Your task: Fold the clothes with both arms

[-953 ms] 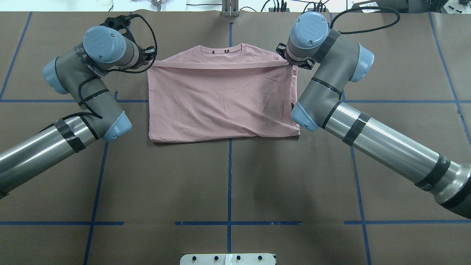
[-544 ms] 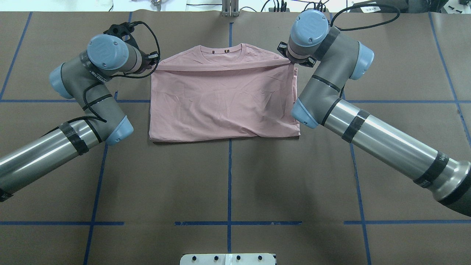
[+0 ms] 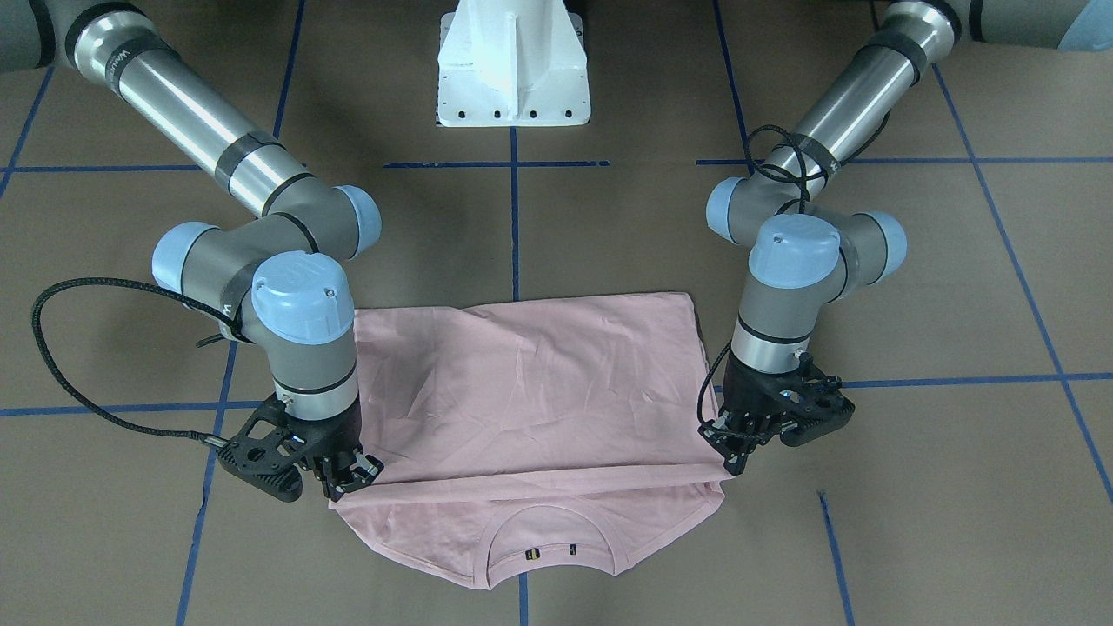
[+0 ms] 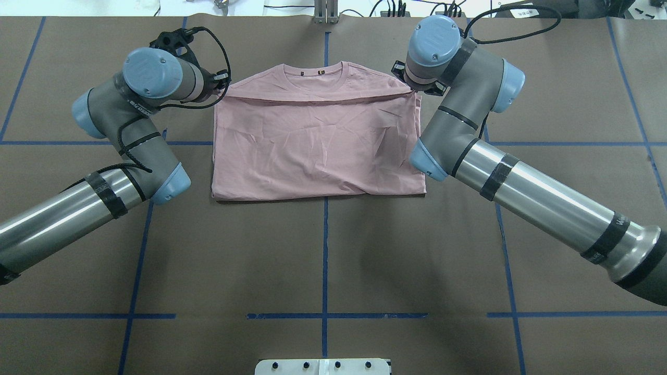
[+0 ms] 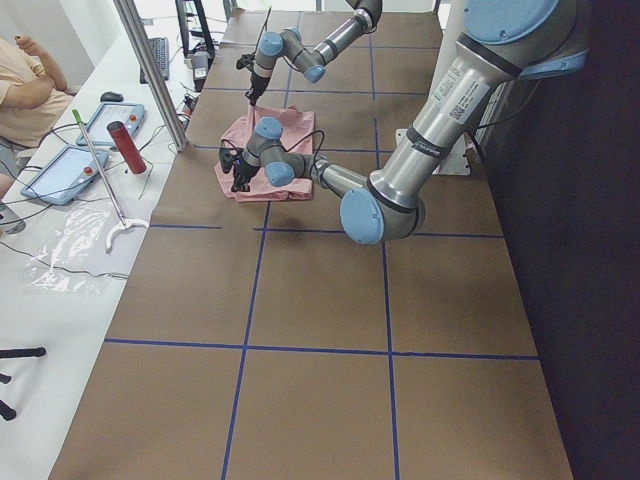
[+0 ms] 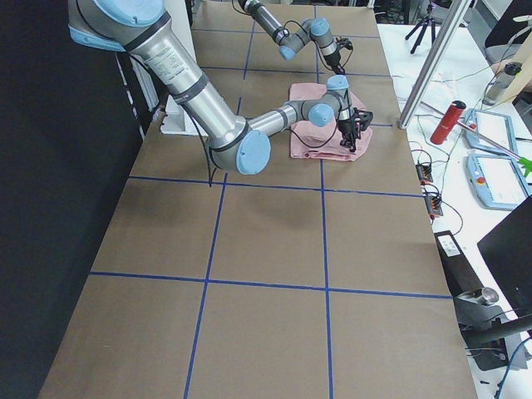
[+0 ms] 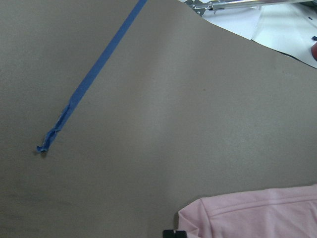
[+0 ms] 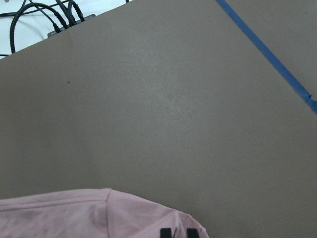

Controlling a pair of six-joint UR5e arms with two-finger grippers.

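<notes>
Holding still, my black two-finger left pincer (image 3: 737,454), unlike the opening right pincer (image 3: 349,480), is clamping a hem corner of the pale pink T-shirt (image 4: 318,151), which is lying half-folded on the brown table (image 4: 323,260). Next, I reckon: lay the hem down, then release.

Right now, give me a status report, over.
Left pincer shut, right pincer opening on the folded edge of the shirt. Fold stops short of the collar. Nothing else lies on it.

We log | T-shirt (image 3: 522,391) chest covered by its folded-over half | 2 wrist views cut fingertips (image 8: 166,232) at bottom | 2 side views: left gripper (image 3: 735,456), right gripper (image 3: 346,487) too small.
</notes>
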